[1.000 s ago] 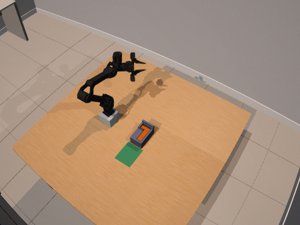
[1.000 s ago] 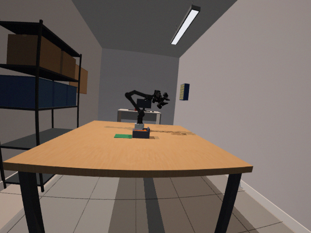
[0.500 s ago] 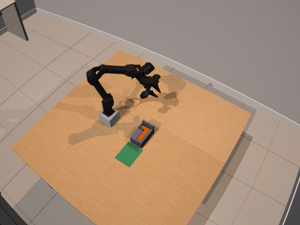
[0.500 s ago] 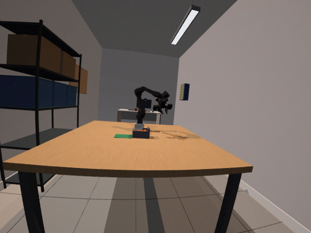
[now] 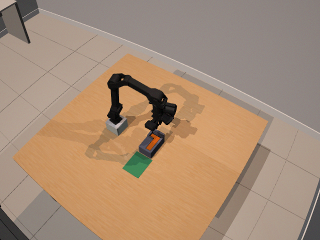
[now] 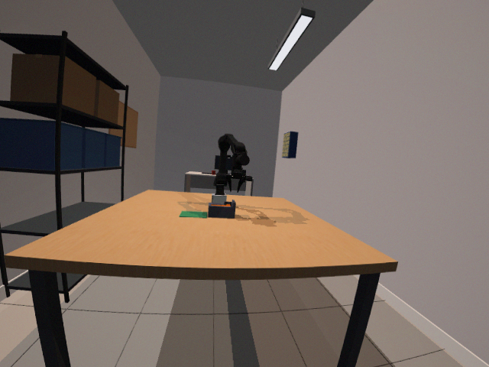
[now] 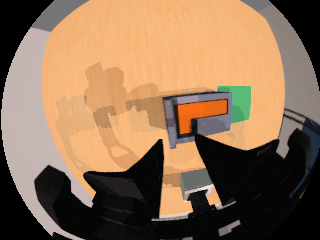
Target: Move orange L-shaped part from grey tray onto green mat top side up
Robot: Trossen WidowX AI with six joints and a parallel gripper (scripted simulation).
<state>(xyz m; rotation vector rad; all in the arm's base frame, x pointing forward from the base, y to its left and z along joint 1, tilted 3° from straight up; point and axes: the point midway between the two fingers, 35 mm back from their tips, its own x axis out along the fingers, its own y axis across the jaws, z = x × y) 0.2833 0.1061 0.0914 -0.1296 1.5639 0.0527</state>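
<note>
The orange part (image 5: 155, 141) (image 6: 221, 205) (image 7: 200, 109) lies flat in the pocket of the grey tray (image 5: 145, 151) (image 6: 221, 212) (image 7: 215, 124). Its L-shaped end is by the tray's raised end wall, at the left in the wrist view. The green mat (image 5: 137, 165) (image 6: 192, 214) (image 7: 241, 102) lies flat beside the tray's other end. My gripper (image 6: 234, 190) (image 7: 179, 140) points down, partly open, with nothing between its fingers. It hangs above the table near the tray's raised-wall end, apart from the part. In the top view its fingertips are hard to make out.
The arm's light grey base block (image 5: 116, 127) (image 7: 196, 181) stands on the wooden table (image 5: 180, 180) (image 6: 197, 241), behind the tray in the exterior view. The arm's shadows fall across the table around the tray and over part of the mat.
</note>
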